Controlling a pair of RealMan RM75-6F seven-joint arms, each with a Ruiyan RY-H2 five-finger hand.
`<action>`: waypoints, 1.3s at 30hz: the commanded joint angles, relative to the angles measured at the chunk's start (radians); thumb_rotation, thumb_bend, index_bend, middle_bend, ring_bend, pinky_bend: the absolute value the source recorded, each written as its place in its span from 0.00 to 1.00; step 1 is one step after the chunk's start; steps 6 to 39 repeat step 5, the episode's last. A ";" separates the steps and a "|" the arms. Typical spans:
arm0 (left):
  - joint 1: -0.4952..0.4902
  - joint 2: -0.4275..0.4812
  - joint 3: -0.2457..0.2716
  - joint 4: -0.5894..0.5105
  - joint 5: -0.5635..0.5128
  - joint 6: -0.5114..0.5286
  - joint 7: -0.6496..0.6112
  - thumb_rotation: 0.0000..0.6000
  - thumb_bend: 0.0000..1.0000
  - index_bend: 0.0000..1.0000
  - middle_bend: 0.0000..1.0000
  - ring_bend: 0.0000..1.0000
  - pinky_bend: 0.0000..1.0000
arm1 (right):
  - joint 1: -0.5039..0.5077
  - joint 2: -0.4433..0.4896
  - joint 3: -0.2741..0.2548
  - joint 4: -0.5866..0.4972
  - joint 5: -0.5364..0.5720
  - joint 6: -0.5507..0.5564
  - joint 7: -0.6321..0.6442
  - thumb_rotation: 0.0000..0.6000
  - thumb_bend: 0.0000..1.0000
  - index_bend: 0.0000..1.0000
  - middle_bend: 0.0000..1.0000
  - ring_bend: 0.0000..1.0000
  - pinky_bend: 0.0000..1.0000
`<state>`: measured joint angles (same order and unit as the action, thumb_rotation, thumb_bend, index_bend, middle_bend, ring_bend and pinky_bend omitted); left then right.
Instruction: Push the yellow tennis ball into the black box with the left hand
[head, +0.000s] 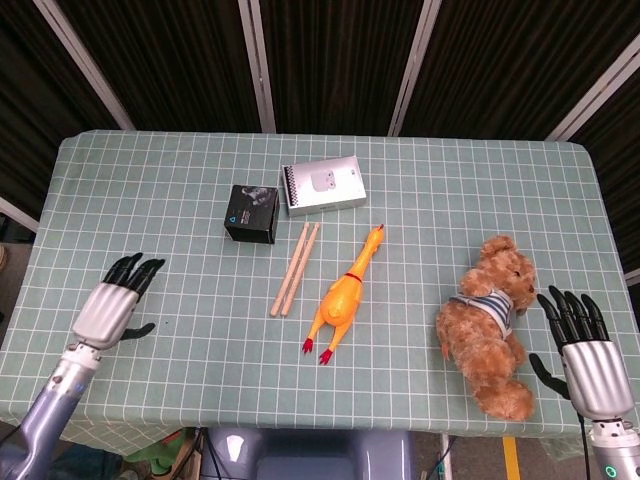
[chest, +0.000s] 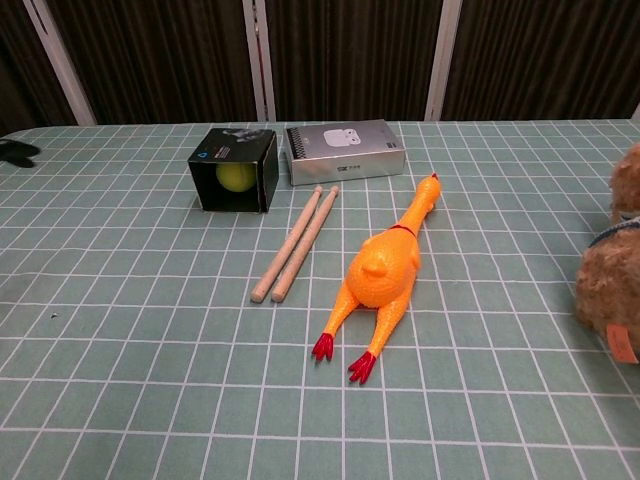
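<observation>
The yellow tennis ball (chest: 236, 177) sits inside the black box (chest: 232, 169), visible through the box's open front in the chest view. From the head view only the black box (head: 252, 213) shows, and the ball is hidden inside it. My left hand (head: 112, 308) hovers near the table's front left edge, well away from the box, fingers spread and empty. In the chest view only its dark fingertips (chest: 14, 152) show at the left border. My right hand (head: 583, 355) stays at the front right corner, fingers spread, holding nothing.
A white spiral notebook (head: 322, 185) lies just right of the box. Two wooden sticks (head: 294, 268) and an orange rubber chicken (head: 343, 297) lie mid-table. A brown teddy bear (head: 491, 324) lies close to my right hand.
</observation>
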<state>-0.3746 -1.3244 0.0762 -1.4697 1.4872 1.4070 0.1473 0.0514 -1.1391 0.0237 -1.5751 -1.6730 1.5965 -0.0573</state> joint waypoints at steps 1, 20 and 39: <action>0.107 0.060 0.054 -0.084 0.067 0.132 0.058 1.00 0.07 0.00 0.09 0.01 0.09 | 0.002 -0.005 -0.003 0.002 -0.004 -0.003 -0.006 1.00 0.34 0.00 0.00 0.00 0.00; 0.148 0.079 0.072 -0.097 0.137 0.202 0.050 1.00 0.07 0.00 0.09 0.01 0.09 | 0.004 -0.006 -0.003 -0.001 -0.009 -0.005 -0.010 1.00 0.34 0.00 0.00 0.00 0.00; 0.148 0.079 0.072 -0.097 0.137 0.202 0.050 1.00 0.07 0.00 0.09 0.01 0.09 | 0.004 -0.006 -0.003 -0.001 -0.009 -0.005 -0.010 1.00 0.34 0.00 0.00 0.00 0.00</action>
